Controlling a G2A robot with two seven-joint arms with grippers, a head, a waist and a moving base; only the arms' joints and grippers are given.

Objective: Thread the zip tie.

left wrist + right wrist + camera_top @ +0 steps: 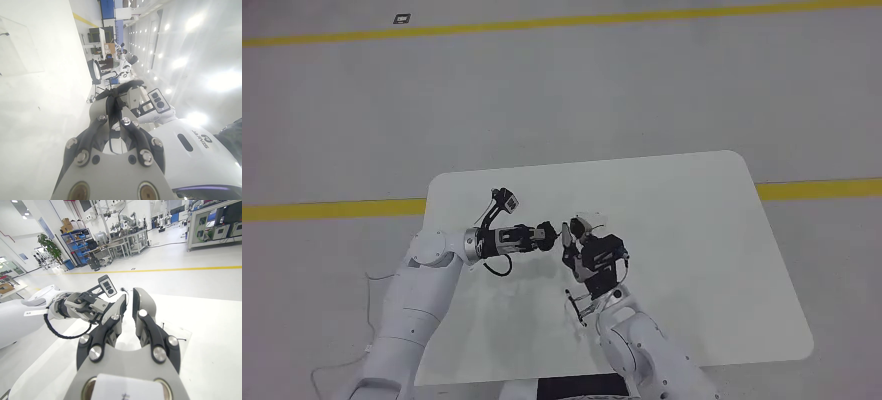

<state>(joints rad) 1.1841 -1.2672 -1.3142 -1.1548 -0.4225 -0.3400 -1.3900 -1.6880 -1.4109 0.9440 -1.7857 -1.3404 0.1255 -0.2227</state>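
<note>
- Above the middle of the white table (692, 220), the left gripper (113, 102) is clenched on the black zip tie (123, 288). A slack length of strap runs back from the grip toward the wrist.
- Right gripper (130, 295) stands nose to nose with it, jaws parted by a narrow gap. One end of the tie rises in that gap, close by one jaw; contact cannot be confirmed.
- Progress, as judged: the tie is lifted and presented between both grippers. No closed loop is visible, so threading is not done. The tip has yet to be fed through the head and drawn up.
- On the table beside the right arm lies a clear sheet (179, 330) with spare ties (182, 340).
</note>
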